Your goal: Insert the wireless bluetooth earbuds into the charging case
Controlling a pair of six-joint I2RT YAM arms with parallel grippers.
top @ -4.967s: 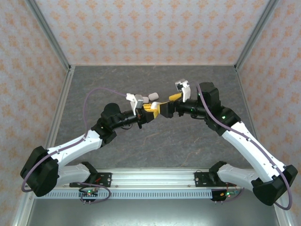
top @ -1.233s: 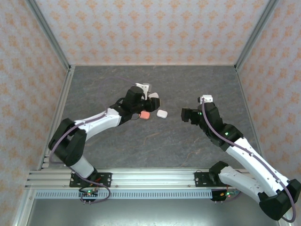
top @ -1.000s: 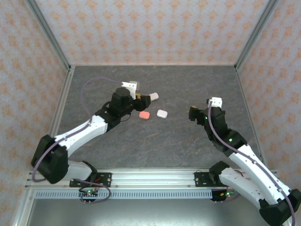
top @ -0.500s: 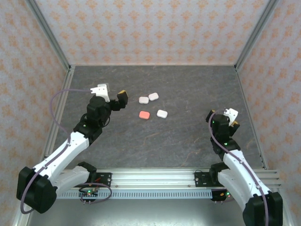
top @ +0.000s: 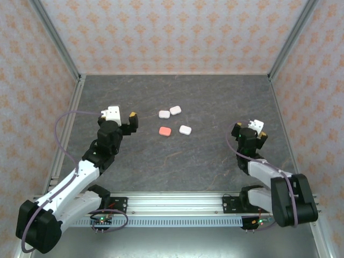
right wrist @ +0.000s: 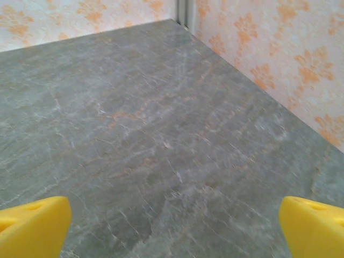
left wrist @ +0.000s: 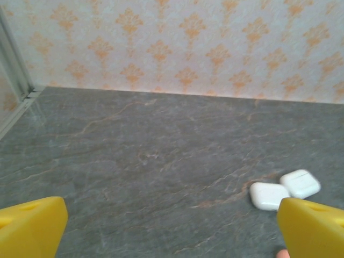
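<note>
Obstacles on the grey marbled table (top: 215, 102) are all low, flat and bunched mid-table:
- pair of white rounded plastic cases (top: 164, 114), touching, no gap between them
- pink rounded plastic case (top: 165, 131) just at the pair's 6 o'clock, slim gap
- lone white rounded plastic case (top: 185, 129) near the pink one's 3

The left gripper (top: 126, 122) is at the cluster's 9, fingers spread wide, with bare table between. The right gripper (top: 250, 134) is at the cluster's 4, well apart and also spread, with a clear lane. The strip at 12, up to the orange-patterned wallpaper walls (top: 161, 32), is free. The walls and aluminium corner posts (top: 293, 37) box in 9, 12 and 3. The aluminium base rail (top: 172, 201) closes 6.
</note>
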